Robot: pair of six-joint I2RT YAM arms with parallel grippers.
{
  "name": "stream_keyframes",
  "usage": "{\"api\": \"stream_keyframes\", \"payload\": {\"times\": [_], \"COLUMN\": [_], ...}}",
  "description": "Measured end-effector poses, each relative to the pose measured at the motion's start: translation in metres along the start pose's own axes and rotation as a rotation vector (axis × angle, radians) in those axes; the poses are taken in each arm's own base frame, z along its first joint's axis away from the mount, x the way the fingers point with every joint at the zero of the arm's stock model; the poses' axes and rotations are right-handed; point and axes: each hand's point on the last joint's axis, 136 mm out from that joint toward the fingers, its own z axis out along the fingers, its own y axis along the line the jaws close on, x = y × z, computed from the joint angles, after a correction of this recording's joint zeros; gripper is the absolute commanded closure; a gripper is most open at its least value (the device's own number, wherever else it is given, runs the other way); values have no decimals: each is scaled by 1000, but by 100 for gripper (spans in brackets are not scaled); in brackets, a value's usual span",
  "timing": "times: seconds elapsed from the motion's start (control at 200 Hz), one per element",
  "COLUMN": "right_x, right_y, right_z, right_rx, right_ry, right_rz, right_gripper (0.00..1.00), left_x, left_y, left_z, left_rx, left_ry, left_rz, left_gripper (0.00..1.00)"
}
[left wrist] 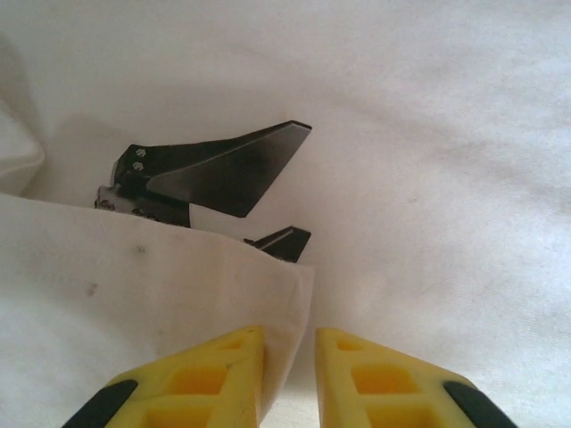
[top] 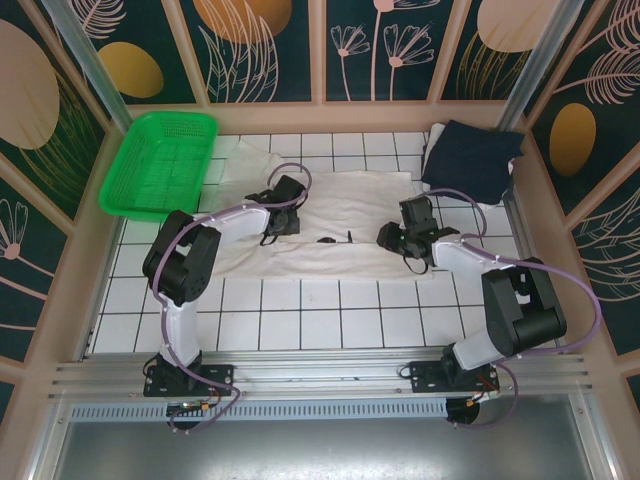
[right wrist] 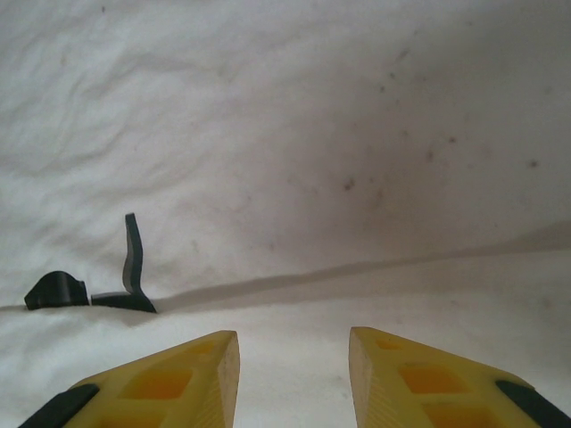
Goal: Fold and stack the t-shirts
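The cream t-shirt (top: 330, 215) lies spread across the middle of the table, its near part folded over into a long edge. The navy t-shirt (top: 470, 160) lies folded at the back right. My left gripper (top: 272, 235) rests on the left part of the cream shirt. In the left wrist view its fingers (left wrist: 290, 334) stand slightly apart, with a folded cloth corner (left wrist: 285, 285) lying against the left finger. My right gripper (top: 388, 236) is at the shirt's right part. Its yellow fingers (right wrist: 293, 334) are open over the cream cloth (right wrist: 294, 178), with nothing between them.
A green mesh basket (top: 160, 160) stands at the back left. Small black pieces (top: 335, 240) show at the fold's edge between the grippers, and are seen as a black wedge (left wrist: 223, 174) and a black tab (right wrist: 132, 259). White tiles (top: 320, 315) lie bare in front.
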Motion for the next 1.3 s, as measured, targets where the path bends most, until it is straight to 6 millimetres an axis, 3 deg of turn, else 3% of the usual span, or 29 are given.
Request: {"api": "stream_keyframes", "payload": {"times": [0.085,0.215,0.36,0.455,0.55,0.711,0.846,0.921,1.071,1.296], "right_x": [2,2,-1,-1,2,21,35,34,34,33], "right_y": [-2,-1,2,3,1,-6,-17,-20,-27,-34], "right_z": [-1,-6,-9,-7,0,16,20,20,20,12], "right_rx": [1,-8,-18,-22,-14,23,71,91,107,150], "right_ry": [1,-12,-24,-19,-6,57,87,75,42,27], "right_rz": [0,-2,-3,-3,-2,-5,-1,8,27,20], "right_gripper": [62,61,60,60,62,62,63,67,66,63], "left_x": [-4,-16,-36,-49,-43,7,51,64,64,47], "left_y": [-6,-16,-16,-2,33,106,134,138,134,120], "left_z": [-1,-11,-35,-52,-63,-49,-33,-30,-24,-19], "left_rx": [25,75,82,49,-9,-170,-251,-263,-228,-165], "left_ry": [-5,-34,-110,-177,-215,-170,-96,-71,-88,-113], "left_rz": [3,4,-22,-77,-165,-305,-347,-360,-383,-378], "left_gripper": [54,45,31,19,2,2,2,2,2,1]}}
